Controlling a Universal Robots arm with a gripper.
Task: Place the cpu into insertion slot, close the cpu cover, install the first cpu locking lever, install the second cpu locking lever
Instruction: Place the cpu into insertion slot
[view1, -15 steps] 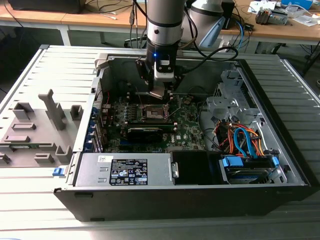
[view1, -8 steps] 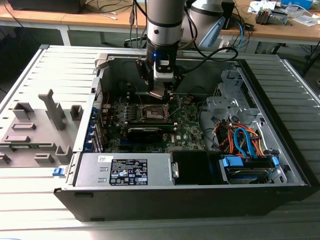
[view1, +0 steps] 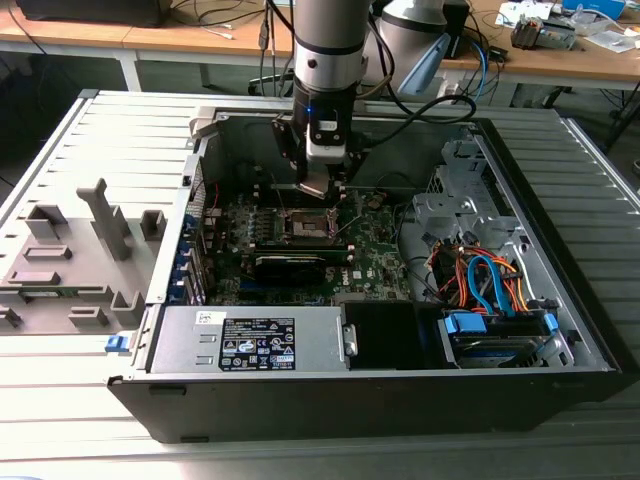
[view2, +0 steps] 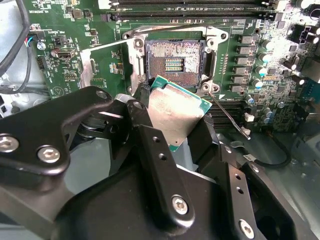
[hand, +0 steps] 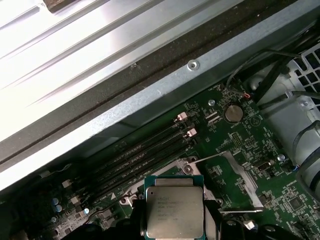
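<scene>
1. Between the jaws, over the board: the cpu (view2: 176, 112) is clamped by its edges, metal top up, tilted a bit in the second wrist view.
2. Narrow grip: the gripper (view2: 179, 131) pinches the chip, black fingers (view2: 156, 150) on either side.
3. Key relation: the open socket (view2: 174, 61) lies just ahead of the chip's leading corner; chip looks clear of it, not yet seated.
4. Beside the socket, the cpu cover (hand: 247, 180) stands swung open, w/ a lever (view2: 229, 116) unlatched.
5. Exterior view: arm hangs over the motherboard (view1: 375, 250), mid-case.

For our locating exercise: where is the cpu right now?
In the second wrist view, the cpu is held in the hand, tilted, close by the empty socket.
</scene>
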